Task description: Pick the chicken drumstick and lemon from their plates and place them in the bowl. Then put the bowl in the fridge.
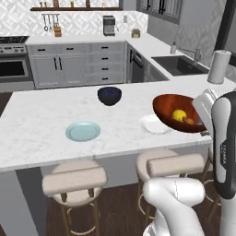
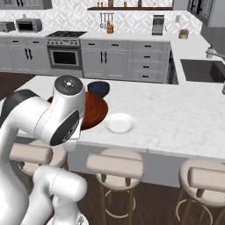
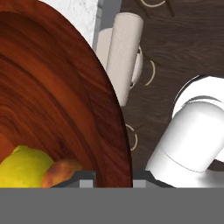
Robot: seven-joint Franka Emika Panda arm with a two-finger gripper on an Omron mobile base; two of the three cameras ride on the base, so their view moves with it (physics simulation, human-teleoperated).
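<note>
My gripper (image 3: 113,179) is shut on the rim of the reddish-brown bowl (image 1: 171,107), which hangs tilted just above the counter's front right edge. Inside it lie the yellow lemon (image 1: 179,114) and the orange-brown chicken drumstick (image 1: 189,121). The hand view shows the bowl (image 3: 57,100) close up, with the lemon (image 3: 24,168) and drumstick (image 3: 61,171) side by side near the fingers. The teal plate (image 1: 83,131) and the white plate (image 1: 152,124) lie bare on the counter. In the right base view my arm hides part of the bowl (image 2: 96,110), beside the white plate (image 2: 119,123). The fridge is out of view.
A small dark blue-black bowl (image 1: 109,95) stands at the island's far side. Padded stools (image 1: 74,180) are tucked under the front edge. A sink (image 1: 177,64) and a paper towel roll (image 1: 218,67) are at the right, an oven (image 2: 65,55) at the back wall.
</note>
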